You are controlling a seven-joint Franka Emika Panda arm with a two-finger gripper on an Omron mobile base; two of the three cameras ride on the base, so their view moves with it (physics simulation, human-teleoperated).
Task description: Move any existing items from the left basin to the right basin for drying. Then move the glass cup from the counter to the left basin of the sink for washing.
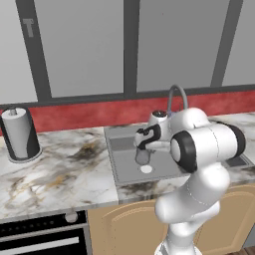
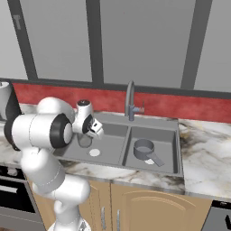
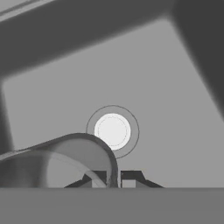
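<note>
Already the saucepan (image 2: pixel 145 149) sat in the right basin (image 2: pixel 169 155), at centre right of the right base view, its short handle pointing toward the lower right of that frame. By my reading the first half of the job was done and the cup's placement was in hand.

The gripper (image 1: pixel 143 147) hung at the middle of the left base view, over the left basin (image 1: pixel 124 167), with the glass cup (image 1: pixel 142 156) just beneath it. In the hand view the cup's rim (image 3: pixel 65 151) curved across the lower left, and one wall of it ran down between the two dark fingertips (image 3: pixel 97 178), so the jaws looked to be pinched on that wall, one tip inside and one outside.

The cup stood upright, long axis vertical, mouth toward the hand. The white drain (image 3: pixel 112 131) lay past the rim, toward the middle of the hand view; in the left base view it sat just below the cup (image 1: pixel 146 169). I could not tell whether the cup's base touched the basin floor. Letting go from any height might tip it.
</note>
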